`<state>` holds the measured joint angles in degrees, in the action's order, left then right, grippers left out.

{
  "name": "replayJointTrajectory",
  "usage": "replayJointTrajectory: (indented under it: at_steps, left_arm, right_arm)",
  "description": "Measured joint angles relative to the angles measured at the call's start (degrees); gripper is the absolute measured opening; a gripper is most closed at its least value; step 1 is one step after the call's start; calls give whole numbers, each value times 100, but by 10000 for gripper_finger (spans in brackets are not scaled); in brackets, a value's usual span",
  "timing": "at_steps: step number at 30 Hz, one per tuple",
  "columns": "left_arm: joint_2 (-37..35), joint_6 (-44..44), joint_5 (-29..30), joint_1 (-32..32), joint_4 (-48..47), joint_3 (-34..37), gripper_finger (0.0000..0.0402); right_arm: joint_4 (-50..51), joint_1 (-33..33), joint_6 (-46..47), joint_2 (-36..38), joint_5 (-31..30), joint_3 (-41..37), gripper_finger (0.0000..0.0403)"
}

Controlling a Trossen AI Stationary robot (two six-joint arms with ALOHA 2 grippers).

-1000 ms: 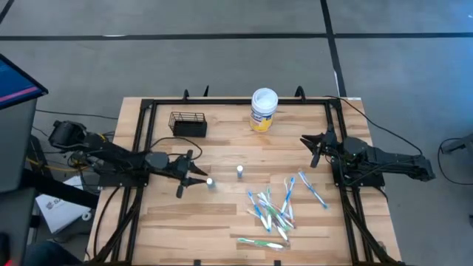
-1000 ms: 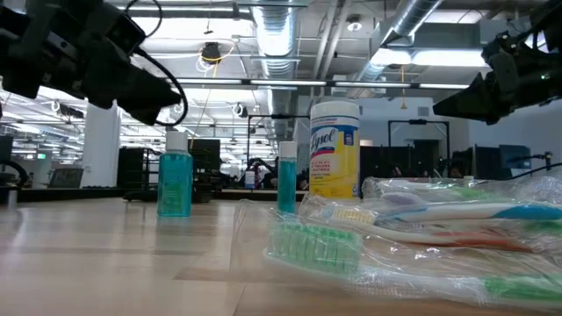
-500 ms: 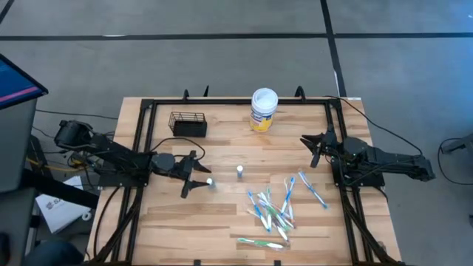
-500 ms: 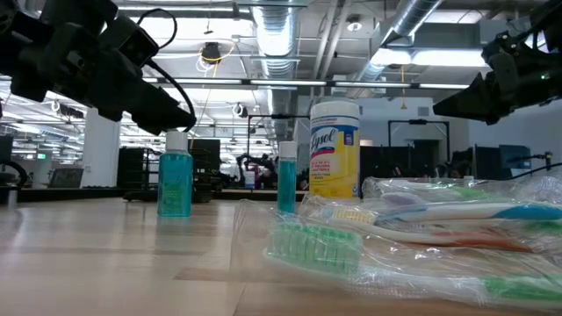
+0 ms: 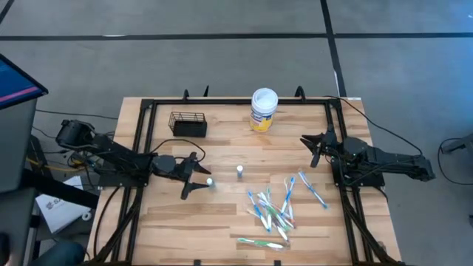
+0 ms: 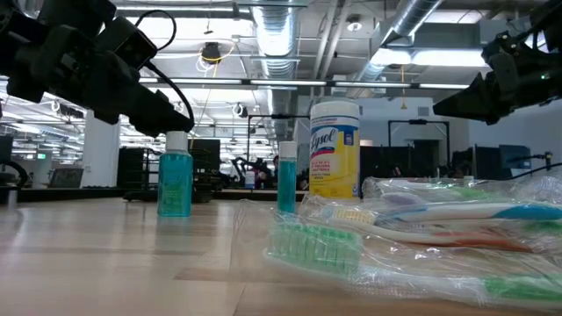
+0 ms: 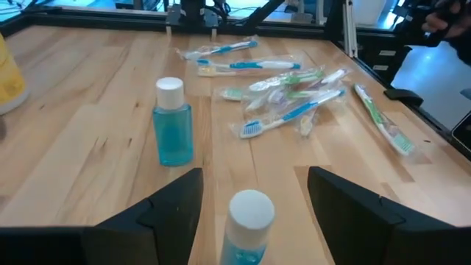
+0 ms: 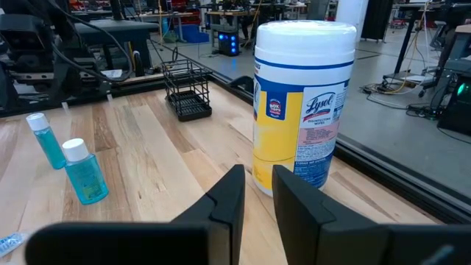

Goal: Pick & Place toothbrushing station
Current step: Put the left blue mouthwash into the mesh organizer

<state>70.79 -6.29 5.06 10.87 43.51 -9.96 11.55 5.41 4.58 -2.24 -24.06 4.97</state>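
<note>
Two matte black jointed arms, left arm (image 5: pixel 122 164) trailing looped black cables, right arm (image 5: pixel 384 162) blocky and angular, each ending in two flat, tapered dark fingers (image 7: pixel 353 210)

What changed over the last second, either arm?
The left gripper advanced toward the nearer blue bottle and opened its fingers to straddle it, no grip yet. Right gripper, wire basket, second bottle and toothbrushes stayed put.
</note>
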Motion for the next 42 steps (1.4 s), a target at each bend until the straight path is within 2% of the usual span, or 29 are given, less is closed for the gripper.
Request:
replayJointTrajectory:
  at_steps: [13,23,42]
  left_arm:
    - [621,-1,96,0,435,-2,241]
    - [743,1,96,0,462,-2,238]
    - [743,136,94,0,443,-2,132]
  right_arm:
    - [-2,-1,0,0,0,0,63]
    - [0,0,0,0,1,0,63]
    - [-1,0,1,0,1,0,63]
